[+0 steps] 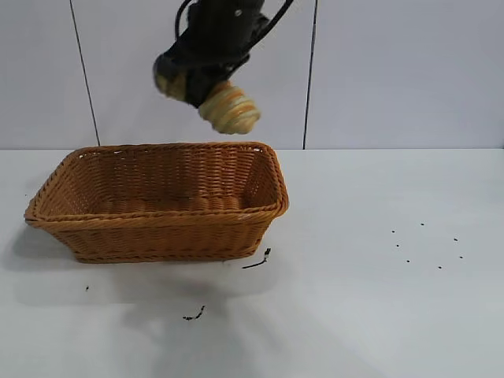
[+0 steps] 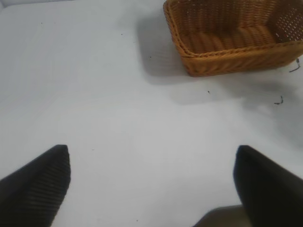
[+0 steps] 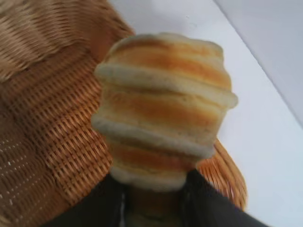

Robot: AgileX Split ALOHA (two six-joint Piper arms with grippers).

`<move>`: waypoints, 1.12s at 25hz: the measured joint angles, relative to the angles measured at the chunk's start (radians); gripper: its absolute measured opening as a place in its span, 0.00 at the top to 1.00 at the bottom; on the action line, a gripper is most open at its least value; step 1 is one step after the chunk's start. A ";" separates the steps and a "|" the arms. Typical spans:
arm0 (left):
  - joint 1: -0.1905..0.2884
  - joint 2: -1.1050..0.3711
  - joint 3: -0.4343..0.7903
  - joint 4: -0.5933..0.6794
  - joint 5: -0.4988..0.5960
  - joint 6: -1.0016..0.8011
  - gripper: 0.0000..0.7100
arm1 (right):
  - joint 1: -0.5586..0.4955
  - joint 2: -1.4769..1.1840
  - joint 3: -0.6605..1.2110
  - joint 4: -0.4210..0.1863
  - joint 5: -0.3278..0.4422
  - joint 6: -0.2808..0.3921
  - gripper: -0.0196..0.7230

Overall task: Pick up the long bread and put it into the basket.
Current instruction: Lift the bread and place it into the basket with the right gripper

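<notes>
One gripper is at work: the right gripper (image 1: pixel 206 83) hangs in the air above the far rim of the basket (image 1: pixel 161 223), its fingers clamped on the long bread (image 1: pixel 229 108). The loaf juts out of the jaws, tilted down toward the basket's right end, clear of the wicker. In the right wrist view the long bread (image 3: pixel 163 111) fills the middle, with the basket's woven inside behind it. The left gripper (image 2: pixel 151 187) hovers over the white table (image 1: pixel 394 315), fingers spread wide apart, holding nothing, well away from the basket.
</notes>
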 joint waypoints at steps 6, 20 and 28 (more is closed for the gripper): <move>0.000 0.000 0.000 0.000 0.000 0.000 0.02 | 0.000 0.077 0.000 0.022 -0.019 -0.021 0.74; 0.000 0.000 0.000 0.000 0.000 0.000 0.02 | 0.000 0.052 0.000 0.026 -0.026 0.123 0.10; 0.000 0.000 0.000 0.000 0.000 0.000 0.02 | -0.037 -0.087 -0.014 0.025 0.027 0.446 0.07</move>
